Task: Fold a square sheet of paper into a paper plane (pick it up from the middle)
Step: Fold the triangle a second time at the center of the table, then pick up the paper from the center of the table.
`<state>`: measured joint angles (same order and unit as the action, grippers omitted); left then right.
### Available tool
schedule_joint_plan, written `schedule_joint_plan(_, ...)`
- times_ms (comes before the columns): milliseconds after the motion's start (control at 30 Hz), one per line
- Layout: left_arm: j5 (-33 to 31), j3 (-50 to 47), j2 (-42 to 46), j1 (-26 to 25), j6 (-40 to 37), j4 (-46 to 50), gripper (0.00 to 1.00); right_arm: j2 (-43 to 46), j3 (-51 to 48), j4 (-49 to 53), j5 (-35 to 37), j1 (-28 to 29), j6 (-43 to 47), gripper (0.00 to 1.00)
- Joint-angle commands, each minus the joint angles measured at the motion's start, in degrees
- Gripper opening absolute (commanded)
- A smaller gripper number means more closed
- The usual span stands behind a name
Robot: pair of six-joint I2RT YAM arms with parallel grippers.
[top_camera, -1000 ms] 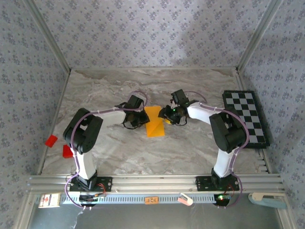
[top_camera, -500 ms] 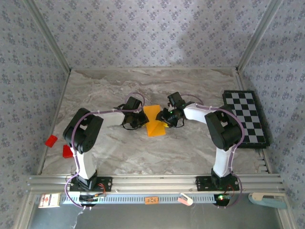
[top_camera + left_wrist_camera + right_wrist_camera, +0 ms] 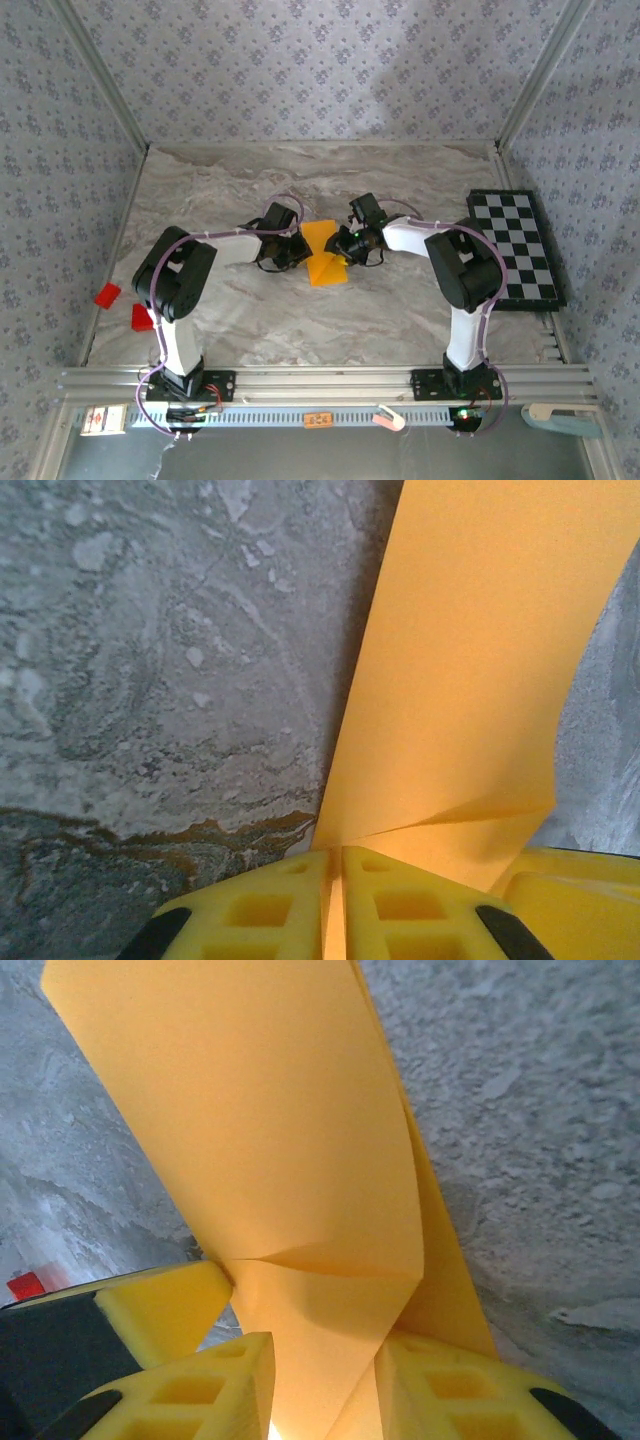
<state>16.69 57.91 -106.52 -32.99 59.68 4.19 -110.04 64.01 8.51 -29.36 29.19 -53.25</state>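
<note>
The orange-yellow sheet of paper [image 3: 322, 254] stands buckled up off the marble table between my two grippers. My left gripper [image 3: 294, 254] is shut on the paper's left edge; in the left wrist view its yellow fingers [image 3: 262, 908] pinch the sheet [image 3: 470, 670], which rises away with a crease. My right gripper [image 3: 347, 247] is at the paper's right side. In the right wrist view it [image 3: 325, 1355] stands open, its fingers [image 3: 215, 1385] apart with the folded paper [image 3: 270, 1130] passing between them. A left finger [image 3: 160, 1305] touches the sheet there.
A black-and-white checkerboard [image 3: 518, 248] lies at the table's right edge. Two small red blocks [image 3: 107, 294] [image 3: 142, 316] sit at the left edge. Patterned walls close in the table on three sides.
My right gripper has moved left up against the paper. The sheet has hardly changed between the grippers. The left gripper has barely shifted.
</note>
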Motion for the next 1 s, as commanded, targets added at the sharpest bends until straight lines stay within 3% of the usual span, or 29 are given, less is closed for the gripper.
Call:
schedule_joint_plan(0, -1.0, -1.6, -0.8, 0.3, 0.4, 2.8, 0.14, -0.5, -0.3, -2.8, -1.8, 0.3, -1.0, 0.29)
schedule_joint_plan(100, -1.0, -1.5, -0.4, 0.5, 0.0, 2.9, 0.13, -0.2, -1.5, -5.9, -2.7, 0.3, -1.3, 0.23)
schedule_joint_plan(567, 0.0, -0.7, 0.4, 1.2, -0.9, 3.9, 0.14, 1.5, -6.2, -13.6, -2.1, 0.9, -1.0, 0.21)
schedule_joint_plan(733, 0.4, -0.6, 1.8, 1.6, -1.0, 3.9, 0.15, 1.7, -6.7, -14.2, -1.7, 1.0, -1.2, 0.14)
schedule_joint_plan(967, 0.0, -4.7, 9.1, 3.6, -1.3, -1.2, 0.28, 4.2, -7.9, -16.7, -0.7, 0.6, -0.9, 0.05)
